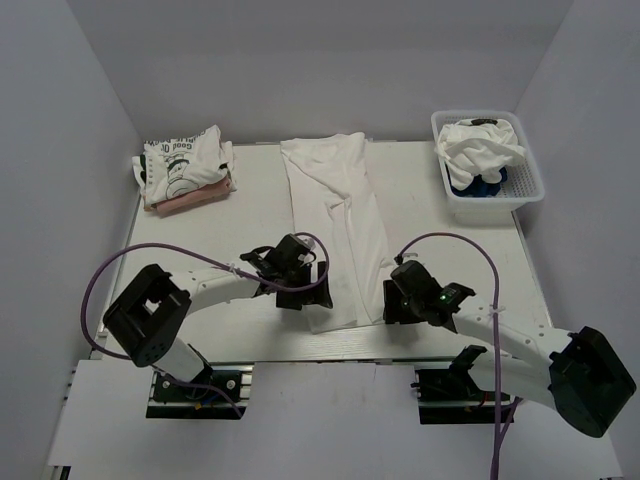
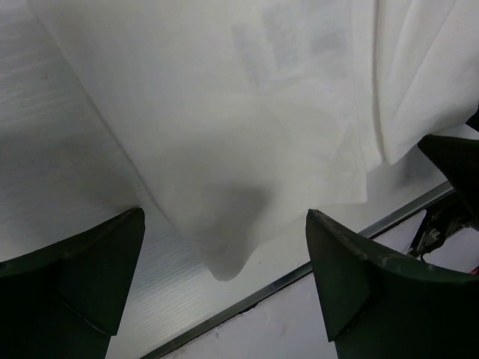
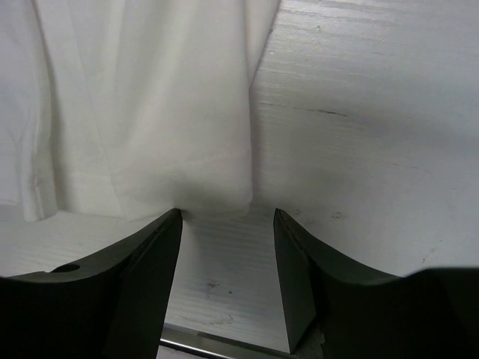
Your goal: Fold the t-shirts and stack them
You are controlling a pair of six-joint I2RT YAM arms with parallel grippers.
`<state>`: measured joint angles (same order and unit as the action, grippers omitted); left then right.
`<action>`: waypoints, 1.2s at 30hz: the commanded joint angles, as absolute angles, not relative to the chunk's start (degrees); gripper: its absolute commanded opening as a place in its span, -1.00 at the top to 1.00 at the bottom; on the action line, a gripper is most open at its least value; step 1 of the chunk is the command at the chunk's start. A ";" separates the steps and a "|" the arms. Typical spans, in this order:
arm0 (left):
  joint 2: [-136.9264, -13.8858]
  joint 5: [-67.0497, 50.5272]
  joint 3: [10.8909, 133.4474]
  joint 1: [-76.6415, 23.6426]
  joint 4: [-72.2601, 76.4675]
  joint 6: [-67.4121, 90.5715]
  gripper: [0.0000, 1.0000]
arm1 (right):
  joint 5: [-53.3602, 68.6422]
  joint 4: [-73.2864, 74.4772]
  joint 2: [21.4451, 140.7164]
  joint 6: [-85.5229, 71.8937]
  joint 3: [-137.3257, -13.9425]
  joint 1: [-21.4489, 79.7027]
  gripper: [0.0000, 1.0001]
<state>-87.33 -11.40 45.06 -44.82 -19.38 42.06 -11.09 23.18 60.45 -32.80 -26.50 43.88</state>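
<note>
A white t-shirt (image 1: 340,220) lies folded into a long strip down the middle of the table, its near end by the front edge. My left gripper (image 1: 300,295) stands open at the strip's near left corner. In the left wrist view that corner of the t-shirt (image 2: 224,112) hangs between the wide-apart jaws of the left gripper (image 2: 224,213). My right gripper (image 1: 392,300) is at the near right corner. In the right wrist view the t-shirt's hem (image 3: 150,112) ends right at the tips of the right gripper (image 3: 227,211), whose jaws stand apart with only bare table between them.
A stack of folded t-shirts (image 1: 185,165), white with black lettering over pinkish, sits at the back left. A white lattice basket (image 1: 520,185) at the back right holds a crumpled white t-shirt (image 1: 480,145) over a navy one (image 1: 475,185). The table's metal front edge (image 2: 314,265) runs just below both grippers.
</note>
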 commanded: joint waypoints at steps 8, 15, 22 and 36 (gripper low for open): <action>-90.70 -5.89 47.20 -45.44 -21.01 42.36 -0.62 | -7.46 24.16 54.76 -33.57 -24.88 43.60 -0.17; -91.23 -4.84 47.20 -45.44 -21.53 42.36 -0.62 | -10.10 24.26 58.00 -34.10 -25.14 43.68 -0.11; -93.69 -4.83 47.20 -45.44 -22.06 42.36 -0.60 | -13.98 19.96 58.80 -38.58 -23.64 43.68 0.02; -94.22 -4.31 47.72 -45.44 -22.59 42.36 -0.58 | -13.09 16.79 58.10 -38.32 -24.00 43.51 0.15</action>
<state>-91.70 -8.25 48.82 -45.23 -20.01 43.11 -11.88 19.18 58.83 -37.41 -24.45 43.88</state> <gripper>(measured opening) 0.789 0.434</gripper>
